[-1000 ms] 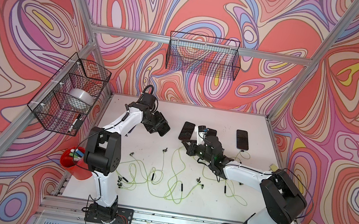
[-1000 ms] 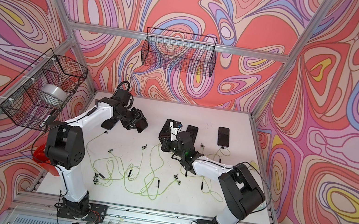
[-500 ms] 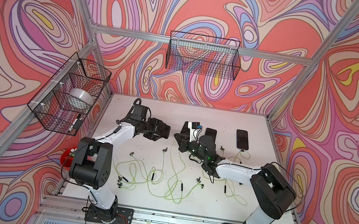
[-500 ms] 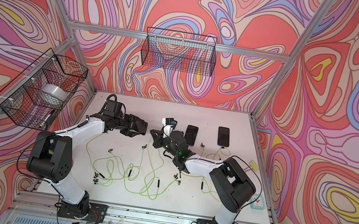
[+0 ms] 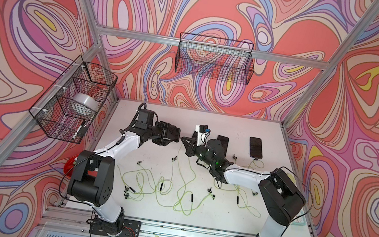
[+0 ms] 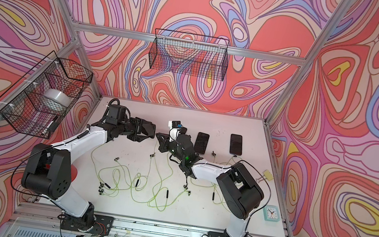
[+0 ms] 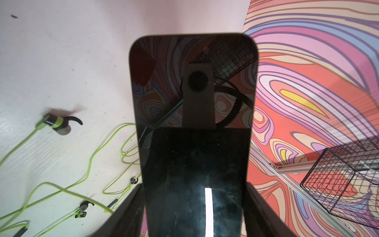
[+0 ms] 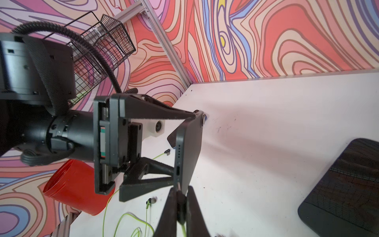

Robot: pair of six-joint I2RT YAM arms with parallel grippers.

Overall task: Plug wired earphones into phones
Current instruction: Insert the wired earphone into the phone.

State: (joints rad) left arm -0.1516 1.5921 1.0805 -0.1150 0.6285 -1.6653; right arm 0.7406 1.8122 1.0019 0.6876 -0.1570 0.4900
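Pinching a plug [image 8: 181,205], right tool [image 8: 180,190] meets phone [image 8: 192,143] held in left tool [image 8: 185,147]

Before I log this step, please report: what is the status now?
Left gripper holds phone by its edges, lifted. Right gripper shut on plug, at phone's bottom edge, not in port. Nothing between them.

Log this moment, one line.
left gripper: shut on phone, lifted | right gripper: shut on plug | plug tip near phone's port, not inserted
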